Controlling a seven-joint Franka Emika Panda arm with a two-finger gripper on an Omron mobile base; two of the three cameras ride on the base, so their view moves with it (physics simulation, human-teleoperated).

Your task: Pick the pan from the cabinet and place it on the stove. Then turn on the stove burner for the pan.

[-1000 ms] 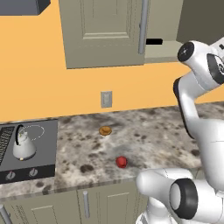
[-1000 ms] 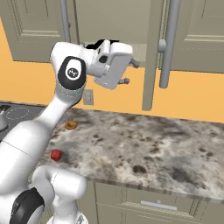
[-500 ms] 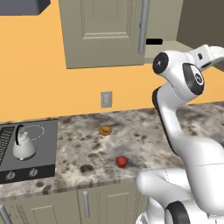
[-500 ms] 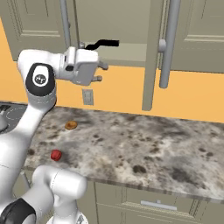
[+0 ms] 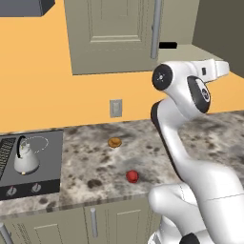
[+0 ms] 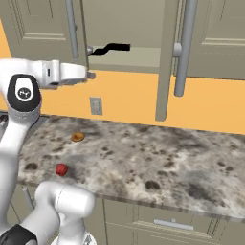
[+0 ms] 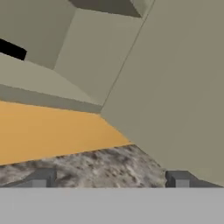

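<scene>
With jaws spread wide and empty, the gripper (image 7: 109, 178) faces the open cabinet (image 6: 143, 48) where the pan (image 6: 111, 48) handle juts out, likely lining up a grasp.

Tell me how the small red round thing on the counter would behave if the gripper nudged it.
The red round thing looks ball-shaped, like a small fruit, so it would probably roll rather than slide. It lies near the front edge of the speckled counter with nothing beside it to stop it, so a push forward might send it off. It looks small, so likely light.
</scene>
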